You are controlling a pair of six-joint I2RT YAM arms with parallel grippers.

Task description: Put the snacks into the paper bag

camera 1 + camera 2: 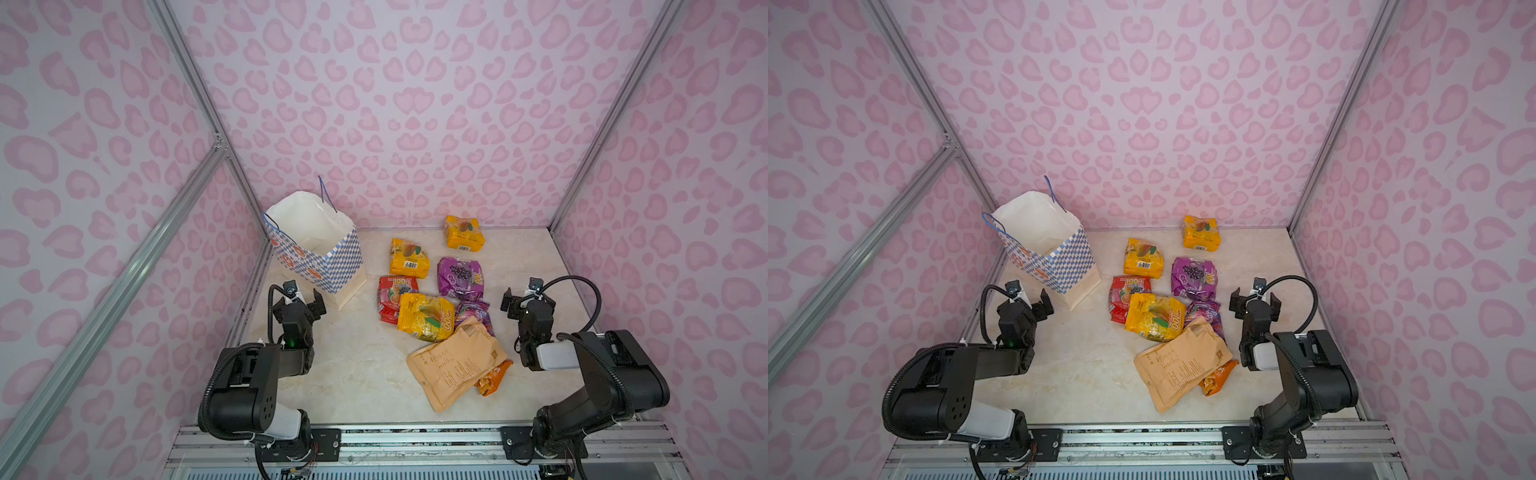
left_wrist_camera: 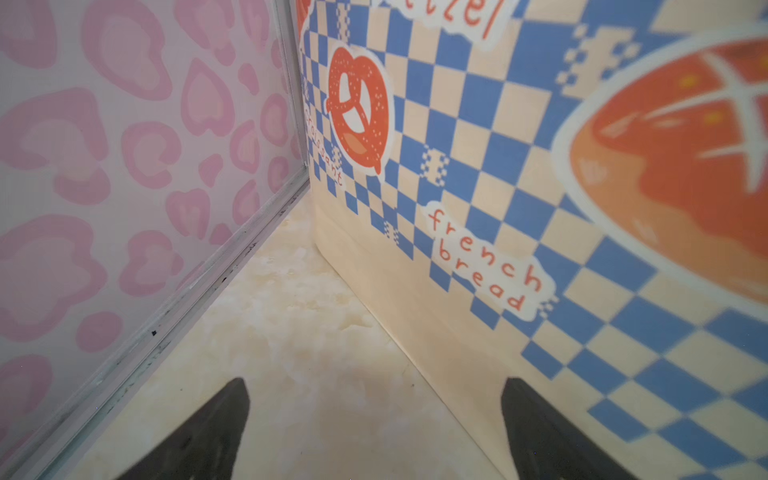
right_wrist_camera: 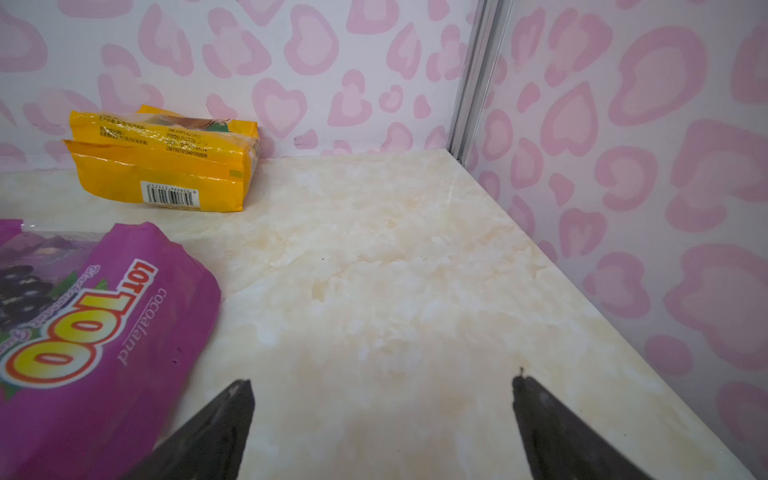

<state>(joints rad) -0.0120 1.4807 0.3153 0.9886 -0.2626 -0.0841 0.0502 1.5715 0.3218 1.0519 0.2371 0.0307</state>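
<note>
The bag (image 1: 332, 266) stands open at the far left, printed "french bread" and "croissant". The snacks (image 1: 424, 316) lie on the table (image 1: 353, 374) to its right, all outside it. The kraft pouch (image 1: 453, 365) is nearest the arms. A purple pouch (image 3: 91, 332) reads "LOT 100 cocoaland". The left gripper (image 2: 376, 386), by the bag, and the right gripper (image 3: 382, 384), by the purple pouch, gape wide and empty.

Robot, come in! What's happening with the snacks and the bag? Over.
Left gripper, right gripper open, empty. Paper bag upright, looks empty. Snacks all on table. Nothing in the way.

Pale marbled tabletop (image 1: 353, 374) — paper bag (image 1: 332, 266) standing upright, snacks (image 1: 424, 316) scattered beside it, some seemingly overlapping.
</note>
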